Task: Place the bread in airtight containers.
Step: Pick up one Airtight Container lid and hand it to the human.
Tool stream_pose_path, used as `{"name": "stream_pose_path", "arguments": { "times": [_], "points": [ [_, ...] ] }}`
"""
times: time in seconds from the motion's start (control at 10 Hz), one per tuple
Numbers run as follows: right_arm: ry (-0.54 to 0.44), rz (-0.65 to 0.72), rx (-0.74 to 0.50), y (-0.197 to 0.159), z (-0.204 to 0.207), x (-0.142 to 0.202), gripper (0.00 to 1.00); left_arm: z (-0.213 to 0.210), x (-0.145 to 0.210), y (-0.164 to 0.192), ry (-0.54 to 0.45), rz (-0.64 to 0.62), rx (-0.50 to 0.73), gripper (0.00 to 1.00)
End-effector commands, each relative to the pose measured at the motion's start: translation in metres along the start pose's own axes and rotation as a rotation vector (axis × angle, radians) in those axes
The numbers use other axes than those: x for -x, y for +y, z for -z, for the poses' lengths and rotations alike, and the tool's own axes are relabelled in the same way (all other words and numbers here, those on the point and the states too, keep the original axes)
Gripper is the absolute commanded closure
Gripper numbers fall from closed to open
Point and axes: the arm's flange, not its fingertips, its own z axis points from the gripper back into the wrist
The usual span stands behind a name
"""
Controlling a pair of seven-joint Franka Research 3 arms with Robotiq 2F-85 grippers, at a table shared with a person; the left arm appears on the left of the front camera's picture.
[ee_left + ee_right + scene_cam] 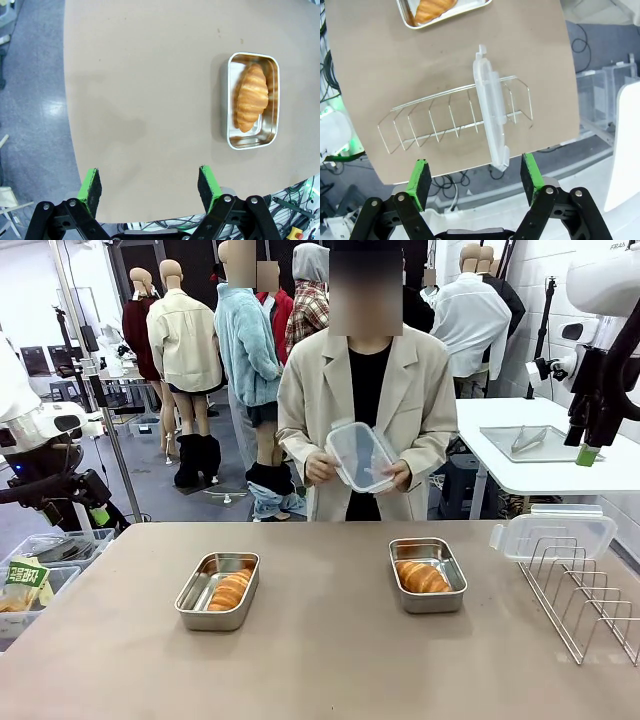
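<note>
Hovers left end effector (149, 180), apart and empty, short of the container (229, 100) cradling bread (251, 97); poises right end effector (475, 172), also apart, before the lid (490, 115) propped in the wire rack (420, 120) for grasping.

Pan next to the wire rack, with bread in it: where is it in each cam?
Front: right pan, right of centre, bread inside.
Right wrist: top edge, left of centre, above the wire rack.
Left wrist: the pan at right is the left pan.
Shared landmark: wire rack, front and right wrist.
</note>
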Motion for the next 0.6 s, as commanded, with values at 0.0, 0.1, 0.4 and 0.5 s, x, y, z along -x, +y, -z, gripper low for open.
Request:
{"name": "stream_pose_path", "arguments": {
  "times": [0.0,0.1,0.4,0.5],
  "points": [
    [0.011,-0.003,0.001,0.0012,0.0001,0.0016,0.11,-0.0007,-0.0001,0.0015,-0.002,-0.002,0.003,0.00],
    [0.011,-0.003,0.001,0.0012,0.0001,0.0016,0.11,-0.0007,-0.0001,0.0015,-0.002,-0.002,0.003,0.00],
    [0.011,-0.003,0.001,0.0012,0.0001,0.0016,0.11,-0.0007,-0.0001,0.0015,-0.002,-0.002,0.003,0.00],
    [0.011,-0.003,0.001,0.0012,0.0001,0.0016,0.11,-0.0007,-0.0001,0.0015,-0.002,-0.002,0.003,0.00]
  ]
}}
